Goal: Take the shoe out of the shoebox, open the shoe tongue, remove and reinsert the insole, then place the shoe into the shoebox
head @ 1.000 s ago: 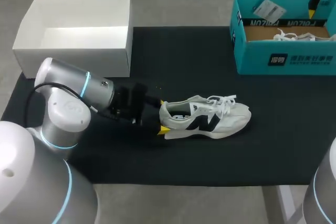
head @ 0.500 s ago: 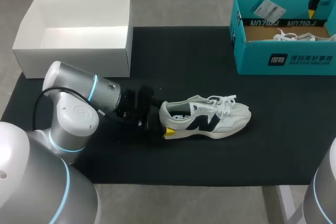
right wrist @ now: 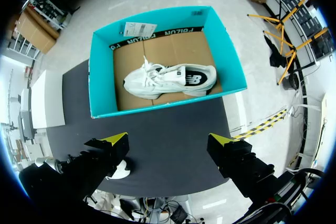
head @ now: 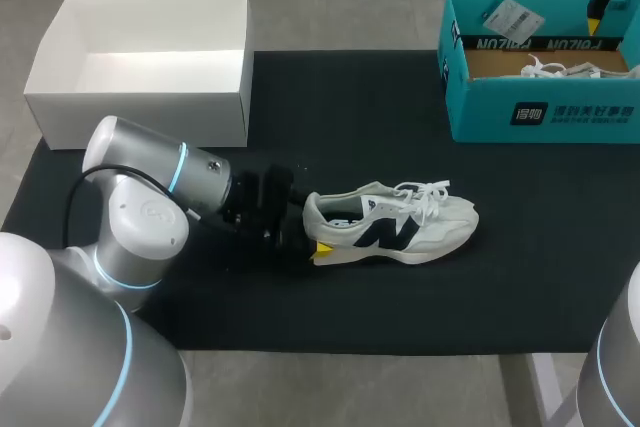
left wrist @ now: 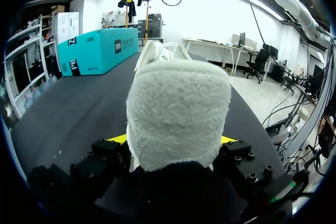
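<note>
Over the last second the left gripper slid forward onto the heel of the white sneaker with a black side logo and white laces. It has barely moved in the last half-second. The sneaker itself has not shifted. It lies on its sole on the black cloth mat, out of the teal cardboard shoebox, well apart from it and nearer the robot, with its toe toward the box side.

Judgement: take-out is done and the approach has ended. The heel is now being pinned so the tongue and insole work can start.

Left arm pose: low over the mat on the far side of the sneaker from the teal shoebox, wrist roughly level, fingers pointing toward the box. In the left wrist view the fuzzy heel fills the gap and both yellow tips sit against its sides, so it looks clamped on the heel.

The right gripper hangs high above the teal shoebox, pointing down, fingers spread wide and holding nothing. A second white sneaker lies inside that box.
</note>
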Robot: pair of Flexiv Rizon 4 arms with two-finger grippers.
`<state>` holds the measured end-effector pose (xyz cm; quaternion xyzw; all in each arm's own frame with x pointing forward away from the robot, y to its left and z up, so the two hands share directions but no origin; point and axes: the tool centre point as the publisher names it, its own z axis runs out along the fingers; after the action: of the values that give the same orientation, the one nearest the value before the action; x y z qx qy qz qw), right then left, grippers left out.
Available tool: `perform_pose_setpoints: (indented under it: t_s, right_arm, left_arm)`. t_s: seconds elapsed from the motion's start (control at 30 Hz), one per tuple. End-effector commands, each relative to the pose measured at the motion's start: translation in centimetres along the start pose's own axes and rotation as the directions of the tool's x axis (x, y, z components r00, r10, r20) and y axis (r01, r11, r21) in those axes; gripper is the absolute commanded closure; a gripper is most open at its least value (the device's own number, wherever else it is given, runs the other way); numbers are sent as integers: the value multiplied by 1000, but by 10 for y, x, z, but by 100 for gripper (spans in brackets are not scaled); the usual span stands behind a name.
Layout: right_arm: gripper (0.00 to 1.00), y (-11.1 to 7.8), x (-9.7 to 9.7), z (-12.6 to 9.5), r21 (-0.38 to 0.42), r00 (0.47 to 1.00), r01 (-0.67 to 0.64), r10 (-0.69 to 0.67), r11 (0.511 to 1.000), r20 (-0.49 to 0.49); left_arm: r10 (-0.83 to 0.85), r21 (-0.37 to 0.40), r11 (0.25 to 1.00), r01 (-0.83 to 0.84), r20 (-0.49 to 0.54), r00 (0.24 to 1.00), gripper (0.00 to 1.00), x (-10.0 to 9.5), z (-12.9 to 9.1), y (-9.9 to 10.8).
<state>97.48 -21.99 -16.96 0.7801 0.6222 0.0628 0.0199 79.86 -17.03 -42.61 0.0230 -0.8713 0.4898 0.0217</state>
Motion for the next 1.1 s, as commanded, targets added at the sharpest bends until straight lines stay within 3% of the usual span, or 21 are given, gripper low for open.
perform_pose_setpoints:
  t_s: [0.03, 0.97, 1.1]
  right_arm:
    - [0, 0, 0, 0, -1, 1000, 0, 0, 1000, -2]
    - [0, 0, 0, 0, -1, 1000, 0, 0, 1000, -2]
    - [0, -21, 20, 3, 1, 999, -32, 32, 999, 21]
  left_arm:
    - [-1, -4, 1000, 1, -2, 1000, 100, 0, 1, 0]
    - [-1, -4, 1000, 1, -2, 1000, 100, 0, 1, 0]
    - [-1, -4, 1000, 1, -2, 1000, 100, 0, 1, 0]
